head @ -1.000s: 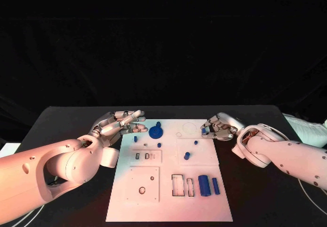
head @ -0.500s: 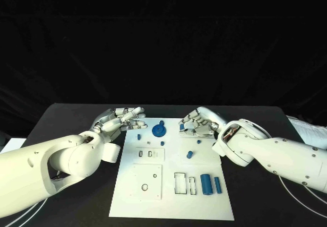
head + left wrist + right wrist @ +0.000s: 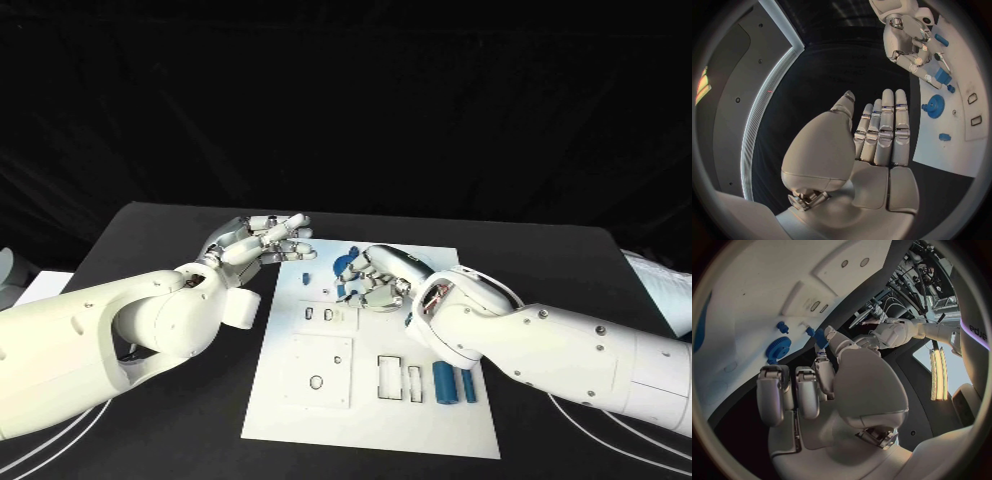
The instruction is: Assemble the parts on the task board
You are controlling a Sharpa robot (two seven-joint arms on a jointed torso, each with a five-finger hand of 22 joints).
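The white task board (image 3: 310,395) lies in the middle of the black table. A blue gear (image 3: 346,267) stands at its far end, also seen from the wrists (image 3: 934,106) (image 3: 778,347). My right hand (image 3: 379,281) hovers over the board's far part right beside the gear, pinching a small blue part (image 3: 820,338) (image 3: 942,76) between thumb and a finger. My left hand (image 3: 268,244) is off the board's far left corner, fingers straight and apart, holding nothing. Two blue cylinders (image 3: 453,383) lie at the board's near right beside rectangular slots (image 3: 388,377).
Small blue pegs (image 3: 307,278) (image 3: 782,327) stand near the gear. A raised square plate with a round hole (image 3: 317,381) sits on the board's near left. Bare black table (image 3: 159,230) lies on both sides of the board.
My right hand has moved left from the board's right edge across its far end to the gear. The left hand has stayed about where it was. The camera has shifted.
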